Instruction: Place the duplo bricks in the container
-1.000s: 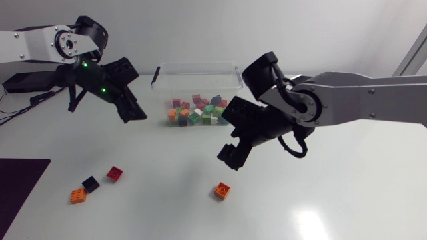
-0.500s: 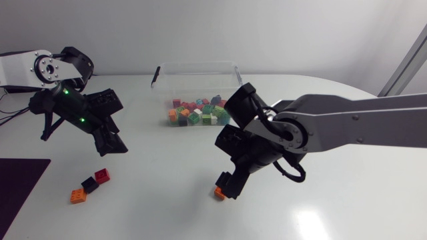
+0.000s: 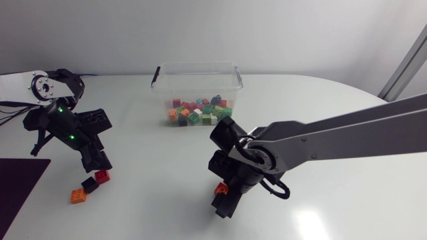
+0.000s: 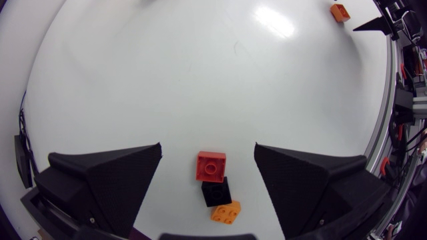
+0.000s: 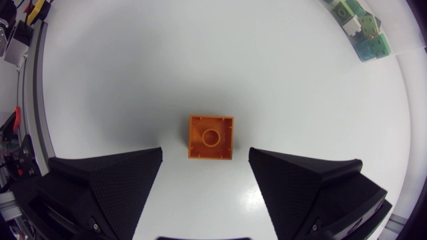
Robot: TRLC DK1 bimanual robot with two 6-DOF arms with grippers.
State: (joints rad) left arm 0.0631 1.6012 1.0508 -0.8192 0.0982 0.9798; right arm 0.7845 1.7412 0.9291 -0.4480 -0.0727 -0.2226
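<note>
A red brick (image 3: 101,176), a black brick (image 3: 90,184) and an orange brick (image 3: 78,196) lie close together at the table's front left. My left gripper (image 3: 99,164) hangs open just above them. In the left wrist view the red brick (image 4: 211,166) lies between the open fingers of the left gripper (image 4: 207,150), with the black brick (image 4: 217,193) and the orange one (image 4: 226,213) in front of it. My right gripper (image 3: 223,198) is down over a second orange brick (image 3: 221,189). That brick (image 5: 211,138) sits between the fingers of the right gripper (image 5: 205,152), a gap on each side.
The clear plastic container (image 3: 197,69) stands at the back middle with several coloured bricks inside; a corner of it (image 5: 360,27) shows ahead of the right gripper. A dark mat (image 3: 17,190) covers the front left corner.
Both arms have come down from mid-height. The left gripper sank toward the three bricks; the right gripper dropped over the lone orange brick.
</note>
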